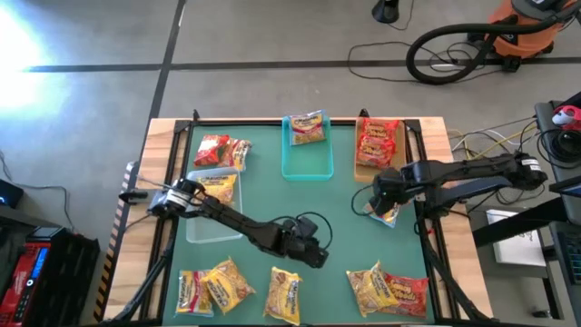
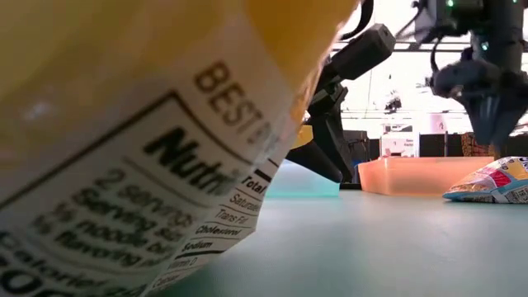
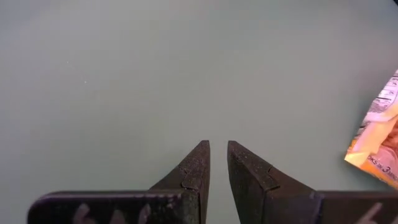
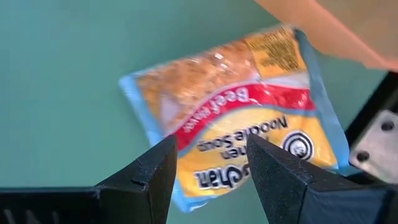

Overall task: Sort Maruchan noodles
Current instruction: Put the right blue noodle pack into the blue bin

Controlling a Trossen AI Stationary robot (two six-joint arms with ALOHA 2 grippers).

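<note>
The Maruchan noodles lie spread over the green mat. A blue-edged yellow and red packet lies flat beside the tan tray, and my right gripper hangs open just above it, fingers pointing down, clear of it in the low view. My left gripper is shut and holds nothing, slanting down over bare mat near the table's middle. A yellow packet's corner lies off to one side of it. More packets lie along the near edge.
A teal tray at the far middle holds one packet. The tan tray holds red packets. A clear tray on the left holds a yellow packet, with a red one behind it. A packet fills the low view's left.
</note>
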